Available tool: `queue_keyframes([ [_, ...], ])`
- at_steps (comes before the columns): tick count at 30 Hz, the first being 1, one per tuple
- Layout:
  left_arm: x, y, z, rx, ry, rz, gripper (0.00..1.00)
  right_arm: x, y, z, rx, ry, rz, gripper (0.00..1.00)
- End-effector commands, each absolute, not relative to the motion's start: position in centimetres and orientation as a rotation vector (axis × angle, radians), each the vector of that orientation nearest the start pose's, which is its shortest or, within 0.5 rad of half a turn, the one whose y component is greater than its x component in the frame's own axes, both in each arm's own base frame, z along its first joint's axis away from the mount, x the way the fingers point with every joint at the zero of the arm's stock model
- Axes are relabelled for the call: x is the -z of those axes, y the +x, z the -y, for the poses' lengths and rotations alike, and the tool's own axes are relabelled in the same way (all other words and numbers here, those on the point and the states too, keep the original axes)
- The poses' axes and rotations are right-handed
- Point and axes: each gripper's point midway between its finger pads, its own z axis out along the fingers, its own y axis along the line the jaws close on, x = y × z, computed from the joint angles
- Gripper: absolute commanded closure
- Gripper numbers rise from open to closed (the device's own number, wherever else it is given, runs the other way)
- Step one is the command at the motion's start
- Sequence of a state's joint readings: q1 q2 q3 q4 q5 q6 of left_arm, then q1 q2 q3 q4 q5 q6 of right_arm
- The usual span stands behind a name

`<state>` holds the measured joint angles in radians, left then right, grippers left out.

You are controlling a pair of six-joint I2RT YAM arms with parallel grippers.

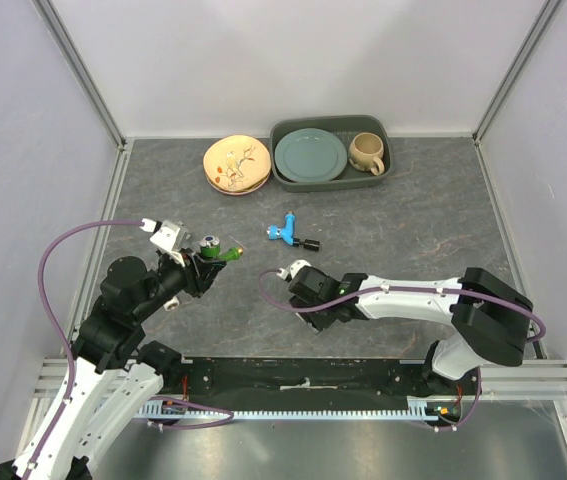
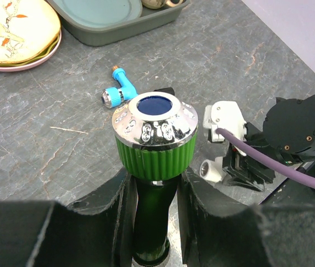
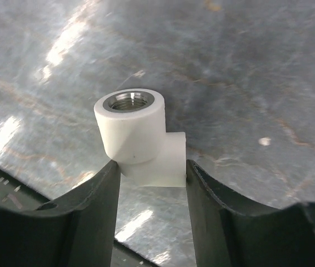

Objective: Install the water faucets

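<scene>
Pinching green faucet (image 2: pixel 154 150), left hand (image 2: pixel 157 183) points inward; right hand (image 3: pixel 153 167) clamps white elbow (image 3: pixel 135 133).

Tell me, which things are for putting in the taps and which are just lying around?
For the job: green faucet, blue faucet, white elbow fitting (likely where a faucet screws in).
Just lying about: patterned plates, grey tray, teal plate, mug.
</scene>
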<state>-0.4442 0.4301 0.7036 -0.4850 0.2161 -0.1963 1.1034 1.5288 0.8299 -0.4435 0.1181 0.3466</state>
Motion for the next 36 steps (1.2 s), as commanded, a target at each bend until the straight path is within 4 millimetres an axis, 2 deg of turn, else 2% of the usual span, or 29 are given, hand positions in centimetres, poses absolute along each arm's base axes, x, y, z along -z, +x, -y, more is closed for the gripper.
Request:
queue_keyframes([
  [1,-26.3,18.9,14.1,0.641,0.413,-1.749,0.98,-3.8,18.4,-25.6,-0.012,-0.848,-2.449,0.59],
  [3,-26.3,18.9,14.1,0.642,0.414,-1.749,0.98,-4.2,19.6,-24.6,0.095,-0.827,-2.415,0.60],
  [7,-26.3,18.9,14.0,0.640,0.412,-1.750,0.98,-4.9,20.9,-24.8,0.177,-0.823,-2.377,0.61],
  [16,-26.3,18.9,14.0,0.640,0.409,-1.747,0.98,-5.5,21.3,-25.2,0.172,-0.833,-2.356,0.67],
  [19,-26.4,18.9,14.0,0.639,0.410,-1.745,0.98,-5.8,21.6,-25.0,0.221,-0.845,-2.345,0.68],
  [23,-26.5,18.9,13.8,0.631,0.401,-1.742,0.98,-6.4,22.5,-23.9,0.425,-0.862,-2.294,0.68],
  [24,-26.4,18.9,13.8,0.630,0.399,-1.742,0.98,-5.9,22.5,-23.9,0.477,-0.881,-2.285,0.68],
  [25,-26.5,18.9,13.8,0.629,0.398,-1.739,0.98,-6.3,22.7,-24.4,0.495,-0.885,-2.267,0.68],
  [27,-26.6,18.9,13.6,0.623,0.392,-1.733,0.98,-5.7,22.5,-24.4,0.592,-0.921,-2.233,0.68],
  [33,-26.9,18.9,13.2,0.606,0.375,-1.718,0.98,-4.7,21.3,-26.1,0.658,-1.009,-2.181,0.60],
  [36,-27.0,18.9,13.1,0.605,0.371,-1.714,0.98,-4.9,20.7,-26.7,0.667,-1.037,-2.140,0.54],
])
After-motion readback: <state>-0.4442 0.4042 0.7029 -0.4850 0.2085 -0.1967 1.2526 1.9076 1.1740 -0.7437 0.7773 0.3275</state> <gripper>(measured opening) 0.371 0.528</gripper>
